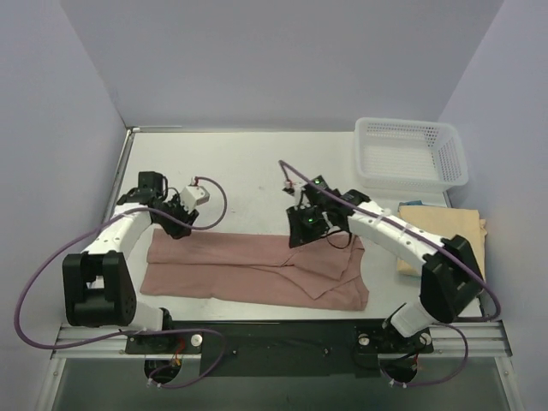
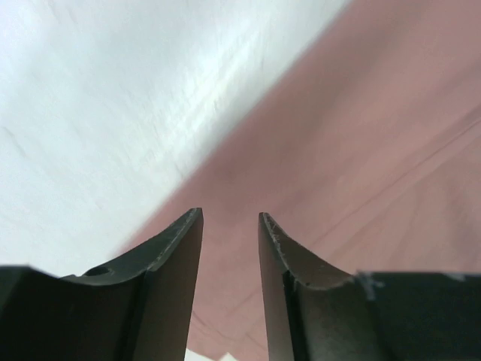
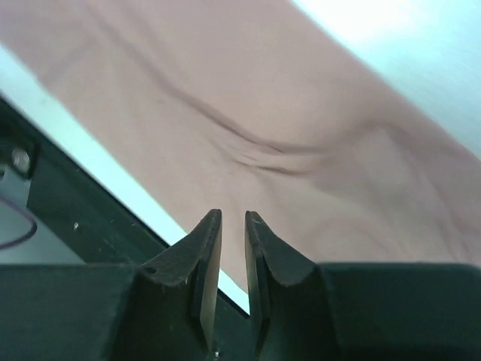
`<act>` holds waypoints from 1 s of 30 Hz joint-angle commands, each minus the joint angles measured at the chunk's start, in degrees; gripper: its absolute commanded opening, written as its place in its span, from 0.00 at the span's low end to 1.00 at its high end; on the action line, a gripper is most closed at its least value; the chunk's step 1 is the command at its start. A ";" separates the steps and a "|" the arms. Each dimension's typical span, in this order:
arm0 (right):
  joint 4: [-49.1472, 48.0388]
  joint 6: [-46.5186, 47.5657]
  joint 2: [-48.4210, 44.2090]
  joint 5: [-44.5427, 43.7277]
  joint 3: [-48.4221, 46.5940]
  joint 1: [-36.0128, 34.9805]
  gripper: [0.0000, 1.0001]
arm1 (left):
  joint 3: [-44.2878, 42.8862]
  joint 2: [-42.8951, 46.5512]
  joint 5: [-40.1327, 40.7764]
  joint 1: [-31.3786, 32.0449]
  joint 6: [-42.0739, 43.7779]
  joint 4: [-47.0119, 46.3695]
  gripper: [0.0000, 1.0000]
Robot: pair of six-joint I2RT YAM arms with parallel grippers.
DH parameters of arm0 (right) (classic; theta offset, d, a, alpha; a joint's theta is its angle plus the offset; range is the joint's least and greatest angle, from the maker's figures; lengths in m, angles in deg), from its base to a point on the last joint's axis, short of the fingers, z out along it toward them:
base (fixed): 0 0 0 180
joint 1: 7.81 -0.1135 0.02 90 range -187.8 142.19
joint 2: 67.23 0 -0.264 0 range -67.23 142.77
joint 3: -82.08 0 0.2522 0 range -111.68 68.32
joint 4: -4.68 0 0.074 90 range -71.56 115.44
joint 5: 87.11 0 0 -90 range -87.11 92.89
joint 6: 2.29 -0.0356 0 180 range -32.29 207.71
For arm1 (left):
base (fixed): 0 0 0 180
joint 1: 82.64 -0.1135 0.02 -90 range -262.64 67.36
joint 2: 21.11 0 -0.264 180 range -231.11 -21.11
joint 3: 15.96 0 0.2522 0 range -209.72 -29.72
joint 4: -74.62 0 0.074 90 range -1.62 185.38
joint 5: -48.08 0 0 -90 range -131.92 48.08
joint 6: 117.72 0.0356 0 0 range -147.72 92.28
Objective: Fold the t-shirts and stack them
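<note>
Pink shirt (image 1: pixel 257 272) lies in a long folded band, tan shirt (image 1: pixel 445 224) folded at its right, so we're mid-fold. Left gripper (image 2: pixel 229 216) hangs half-open and empty, right gripper (image 3: pixel 233 214) barely parted and empty too. Next job, I'd say: pinch one end and fold it across.

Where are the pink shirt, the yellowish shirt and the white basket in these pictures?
pink shirt (image 1: pixel 248 272): overhead view, middle of the spread cloth.
yellowish shirt (image 1: pixel 445 221): overhead view, its top face near the far edge.
white basket (image 1: pixel 411 178): overhead view, its near mesh wall.
</note>
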 commanded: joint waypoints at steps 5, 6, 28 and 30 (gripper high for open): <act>1.50 -16.92 -17.11 -11.22 20.63 20.54 0.33 | -10.61 2.36 -12.51 18.04 -21.92 -0.97 0.36; 1.06 -17.02 -19.74 -11.39 22.64 23.43 0.37 | -10.78 1.14 -12.52 22.15 -25.08 -2.72 0.36; -15.11 -17.81 -3.33 -4.71 22.75 37.60 0.18 | -8.42 -19.17 4.28 31.59 -16.33 -23.30 0.59; -14.59 -17.90 -2.80 -4.71 22.75 37.61 0.04 | -6.75 -18.82 2.86 31.68 -15.62 -23.56 0.50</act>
